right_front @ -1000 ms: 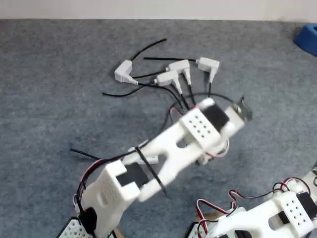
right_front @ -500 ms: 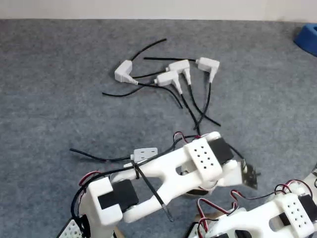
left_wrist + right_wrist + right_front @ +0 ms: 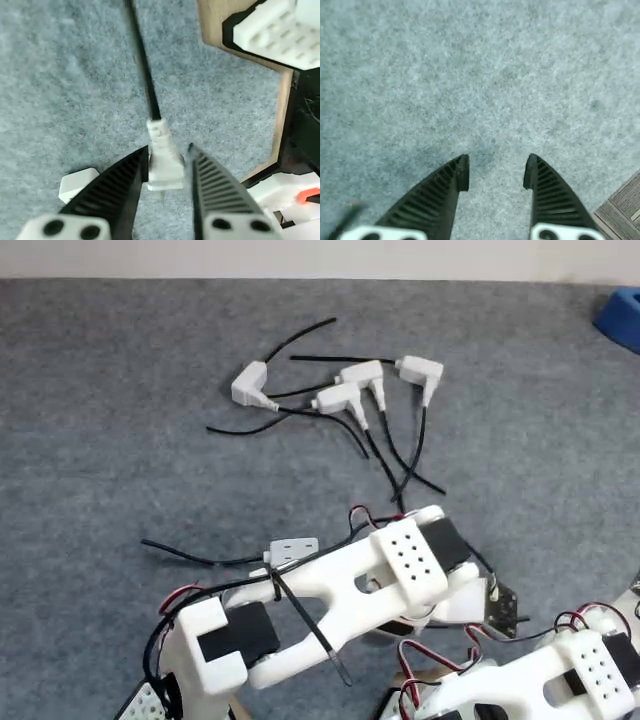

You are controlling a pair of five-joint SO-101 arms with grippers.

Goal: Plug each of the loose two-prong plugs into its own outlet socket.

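One plug (image 3: 162, 162) was being released by the left gripper (image 3: 168, 150) over the carpet (image 3: 100, 440); the right gripper (image 3: 497, 159) was spread open and empty. The other corded pieces (image 3: 340, 397), farther off, were judged joined.

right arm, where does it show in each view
High view: right arm in the bottom right corner, beside the left arm.
Left wrist view: its white perforated shell by the wooden board, beyond the plug.
Right wrist view: its hand, open.
Shared landmark: grey carpet.
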